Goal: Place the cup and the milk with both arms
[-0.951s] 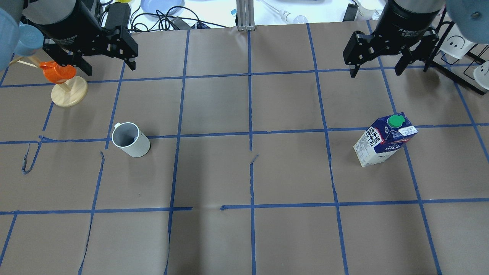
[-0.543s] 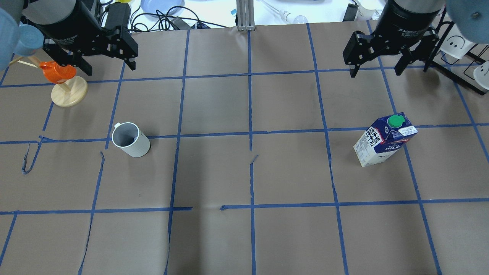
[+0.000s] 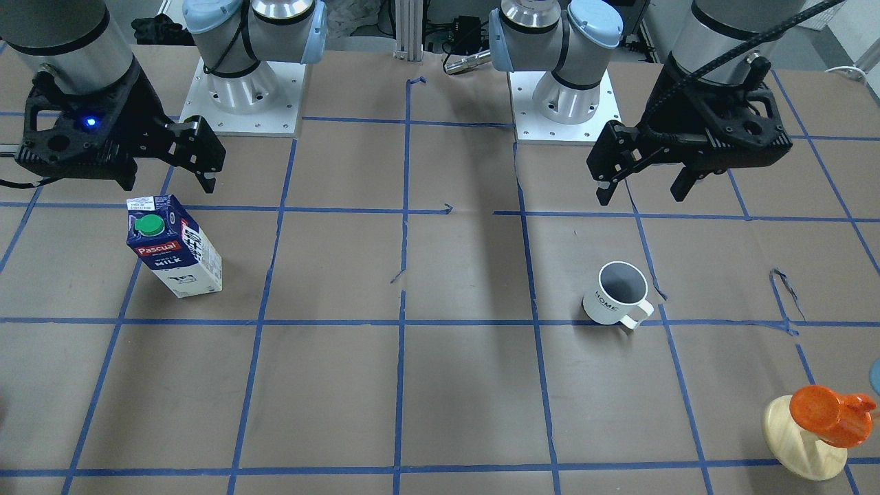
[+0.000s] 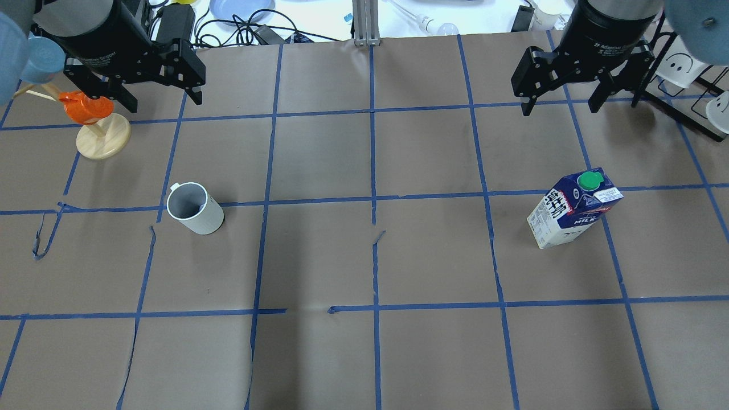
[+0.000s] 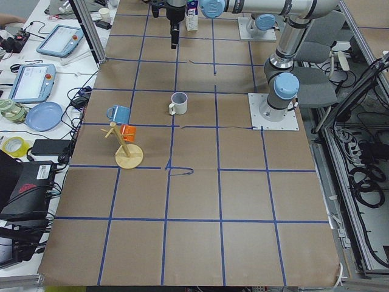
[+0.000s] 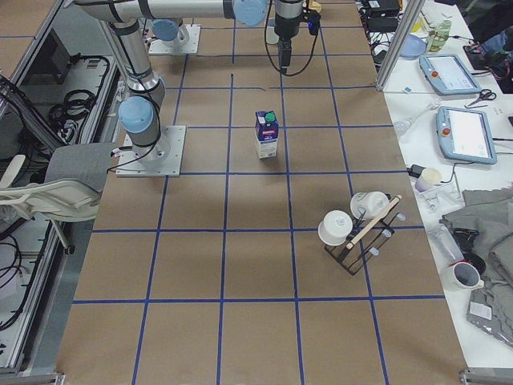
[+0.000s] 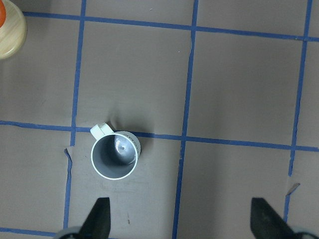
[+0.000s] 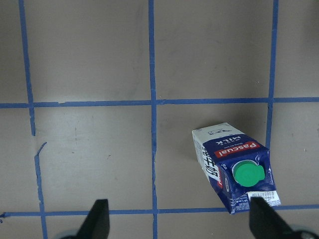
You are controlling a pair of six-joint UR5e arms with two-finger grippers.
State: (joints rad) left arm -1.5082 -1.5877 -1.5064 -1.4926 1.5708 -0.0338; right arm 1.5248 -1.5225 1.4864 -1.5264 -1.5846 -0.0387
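Note:
The white cup (image 4: 193, 208) with a grey inside stands upright on the brown paper on the left, its "HOME" print facing the front camera (image 3: 615, 294). My left gripper (image 4: 165, 99) hangs open and empty above and beyond it; its wrist view shows the cup (image 7: 114, 155) off to the left. The blue and white milk carton (image 4: 572, 208) with a green cap stands upright on the right (image 3: 175, 246). My right gripper (image 4: 561, 108) hangs open and empty beyond it; its wrist view shows the carton (image 8: 234, 172) off to the right.
A pale wooden stand with an orange cup (image 4: 94, 122) and a blue cup (image 5: 118, 113) is at the far left. A black rack with white mugs (image 6: 361, 224) is at the far right. Cables and a blue plate (image 4: 242, 8) lie past the far edge.

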